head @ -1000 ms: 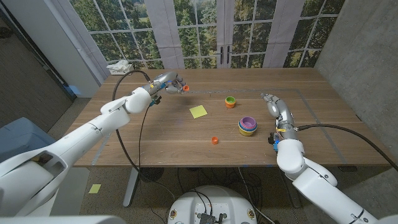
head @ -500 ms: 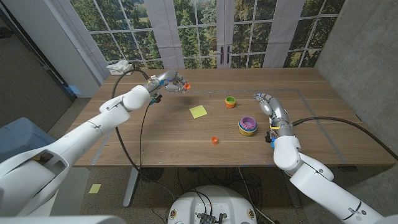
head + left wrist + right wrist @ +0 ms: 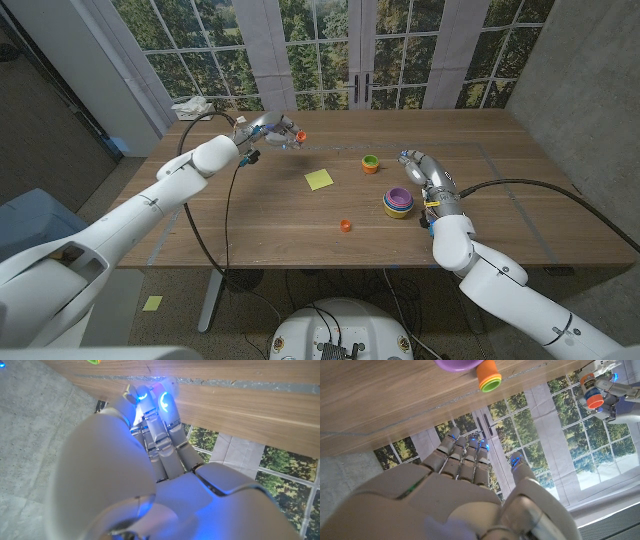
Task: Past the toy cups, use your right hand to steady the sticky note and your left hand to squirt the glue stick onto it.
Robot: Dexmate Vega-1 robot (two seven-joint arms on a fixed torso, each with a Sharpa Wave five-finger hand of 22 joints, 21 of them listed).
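Left hand [image 3: 268, 130]: up over the far left part of the desk [image 3: 250, 215], fingers wrapped round the glue stick [image 3: 290, 139], its orange end poking out toward the middle. The right wrist view catches it too, orange end down.

Right hand [image 3: 420, 167]: hovering just behind the stacked toy cups [image 3: 398, 202], holding nothing, fingers straight and lying close side by side with the thumb set apart. Not on the paper yet.

Sticky note [image 3: 319, 179]: the yellow square lies on the desk near the middle, apart from both hands, nothing pinning it down.

Small orange-and-green cup [image 3: 371, 164]: sits just beside the note, right between it and the right hand.

Orange cap [image 3: 345, 226]: a little orange piece on the near side of the desk, likely the glue stick's cap, though I can't be sure.

Risk, the reach: to my eye the right hand has to cross over or round that small cup to get to the note; a low sweep could knock it over or shove it onto the paper.

Risk, the note: it looks light and loose. If the glue stick lands before the right hand is pressing it, I'd expect it to drag or stick to the tip and lift.

Risk, the press: fingers coming down on the middle of the paper would leave the left hand little room.
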